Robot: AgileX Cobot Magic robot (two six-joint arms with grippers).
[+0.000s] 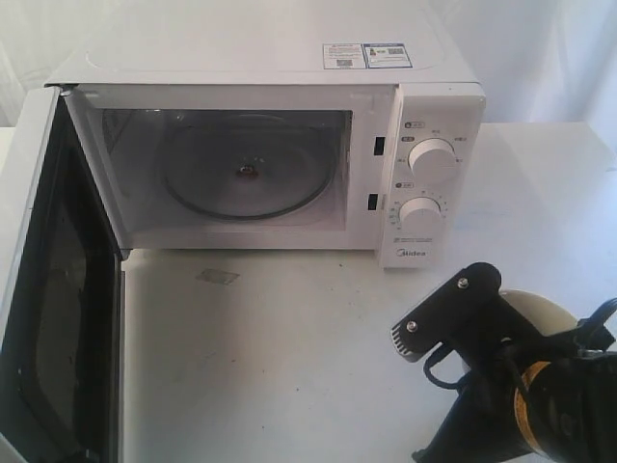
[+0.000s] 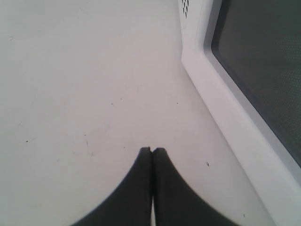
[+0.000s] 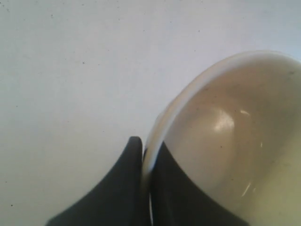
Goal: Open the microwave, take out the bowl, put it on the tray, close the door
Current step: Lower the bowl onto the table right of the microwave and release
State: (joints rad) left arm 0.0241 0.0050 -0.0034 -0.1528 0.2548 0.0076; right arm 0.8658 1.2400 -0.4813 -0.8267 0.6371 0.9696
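The white microwave (image 1: 241,48) stands at the back with its door (image 1: 58,318) swung wide open to the left. Its cavity holds only the glass turntable (image 1: 241,174). The cream-white bowl (image 3: 235,132) is out over the table at the front right, where it shows as a pale rim (image 1: 540,307) behind the black right arm. My right gripper (image 3: 146,146) is shut on the bowl's rim, one finger inside and one outside. My left gripper (image 2: 152,150) is shut on nothing, well above the table beside the open door's dark window (image 2: 263,61). No tray is in view.
The white table (image 1: 289,357) stretches in front of the microwave, with a small pale patch (image 1: 217,277) near the cavity's sill. Two round dials (image 1: 431,159) sit on the control panel at the right. The open door juts out along the table's left side.
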